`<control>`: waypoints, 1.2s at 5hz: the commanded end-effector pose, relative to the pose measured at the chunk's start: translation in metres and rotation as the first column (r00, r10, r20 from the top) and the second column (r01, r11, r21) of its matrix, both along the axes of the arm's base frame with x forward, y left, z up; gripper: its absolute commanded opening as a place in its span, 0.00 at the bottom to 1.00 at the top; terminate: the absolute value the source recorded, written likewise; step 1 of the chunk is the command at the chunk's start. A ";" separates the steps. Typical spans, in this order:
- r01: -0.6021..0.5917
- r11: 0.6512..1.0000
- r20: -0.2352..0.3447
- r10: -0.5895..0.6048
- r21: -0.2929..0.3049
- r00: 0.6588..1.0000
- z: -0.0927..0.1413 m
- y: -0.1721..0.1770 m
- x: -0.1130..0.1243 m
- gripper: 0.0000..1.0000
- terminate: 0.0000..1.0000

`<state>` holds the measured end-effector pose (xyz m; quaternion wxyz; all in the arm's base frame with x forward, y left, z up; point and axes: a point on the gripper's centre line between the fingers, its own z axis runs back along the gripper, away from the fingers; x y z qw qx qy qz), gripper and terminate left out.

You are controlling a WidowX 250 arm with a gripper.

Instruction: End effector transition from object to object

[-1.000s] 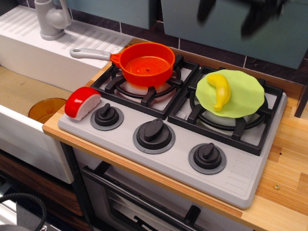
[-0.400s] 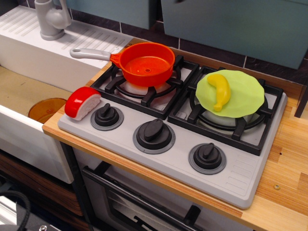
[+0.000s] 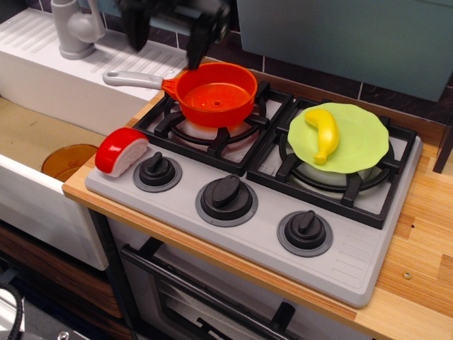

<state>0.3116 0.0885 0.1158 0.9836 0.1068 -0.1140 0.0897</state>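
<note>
My black gripper [image 3: 166, 34] comes in from the top edge at the back left, blurred by motion. Its two fingers [image 3: 199, 39] hang down and stand apart with nothing between them. It hovers above and behind the grey handle [image 3: 134, 78] of the orange pot [image 3: 216, 93], which sits on the left burner. A yellow banana [image 3: 323, 132] lies on a green plate [image 3: 354, 142] on the right burner, far from the gripper.
A red and white toy piece [image 3: 120, 150] lies at the stove's front left corner. The grey stove [image 3: 340, 262] has three black knobs [image 3: 226, 197]. A grey faucet [image 3: 74, 28] and a sink with an orange bowl [image 3: 67, 161] are at the left. A wooden counter [image 3: 425, 241] is at the right.
The gripper was a blur at the top right one second ago, then out of view, and is now at the top left above the pot's handle. Nothing else moved.
</note>
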 end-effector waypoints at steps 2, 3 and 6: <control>0.015 1.000 0.142 -0.018 0.024 0.990 -0.039 0.035 -0.011 1.00 0.00; 0.017 1.000 0.171 -0.018 0.007 0.985 -0.059 0.040 -0.015 1.00 0.00; -0.004 1.000 0.158 0.001 0.019 0.987 -0.074 0.036 -0.020 1.00 0.00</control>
